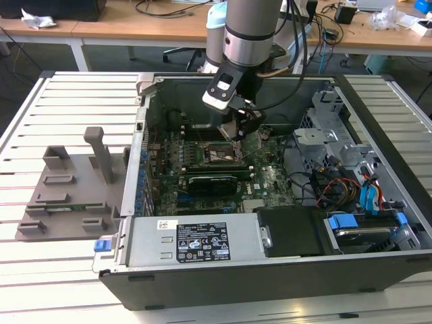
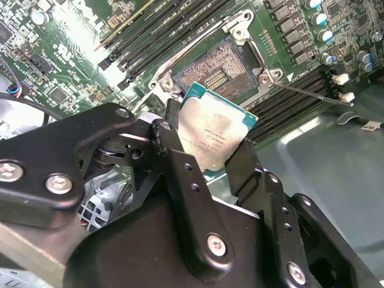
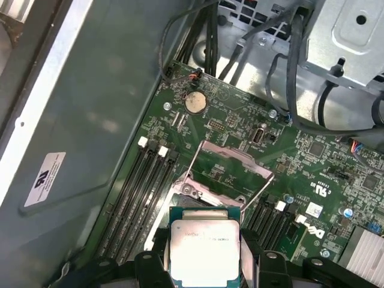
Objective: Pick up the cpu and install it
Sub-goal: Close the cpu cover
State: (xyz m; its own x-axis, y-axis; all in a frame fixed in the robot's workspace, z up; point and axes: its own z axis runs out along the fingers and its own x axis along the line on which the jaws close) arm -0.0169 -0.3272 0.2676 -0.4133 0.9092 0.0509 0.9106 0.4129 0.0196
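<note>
Exterior view: grey tray on table, at 9 o'clock of open computer case. Arm enters case from 12 o'clock. Second wrist view: jaws pinching cpu by opposite edges, near open socket, not seated.

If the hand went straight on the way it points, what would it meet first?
Probably the socket, standing open on the motherboard: the hand holds the cpu over it, so the cpu would touch first. Depth is unclear.
</note>
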